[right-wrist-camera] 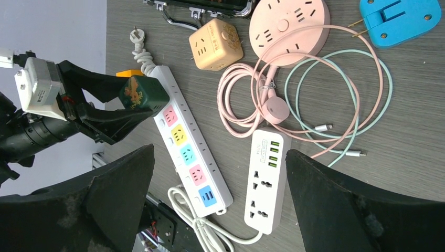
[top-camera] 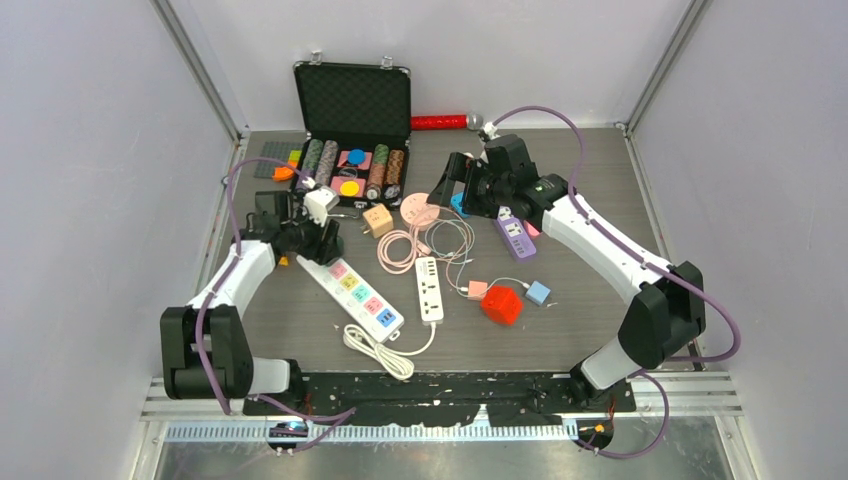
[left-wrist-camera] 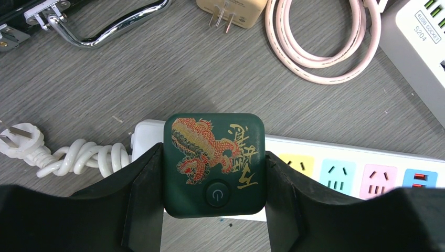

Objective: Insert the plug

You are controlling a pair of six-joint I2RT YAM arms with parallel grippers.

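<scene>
The left arm's (top-camera: 236, 280) jaws clamp the green dragon plug (left-wrist-camera: 212, 157) over the 10 o'clock end of the white power strip (top-camera: 362, 293), its long axis running toward 4 o'clock, while the right arm's (top-camera: 600, 240) jaws gape wide, well apart.

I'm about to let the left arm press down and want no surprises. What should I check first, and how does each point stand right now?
1. Green adapter clamped squarely in the left tool: ok.
2. Adapter over one end of the colour-socket power strip: ok.
3. Prongs lined up with a socket: cannot tell, the adapter hides what is beneath it.
4. Strip held steady: not ok, nothing grips it.
5. Right tool open and away from the strip: ok.
</scene>
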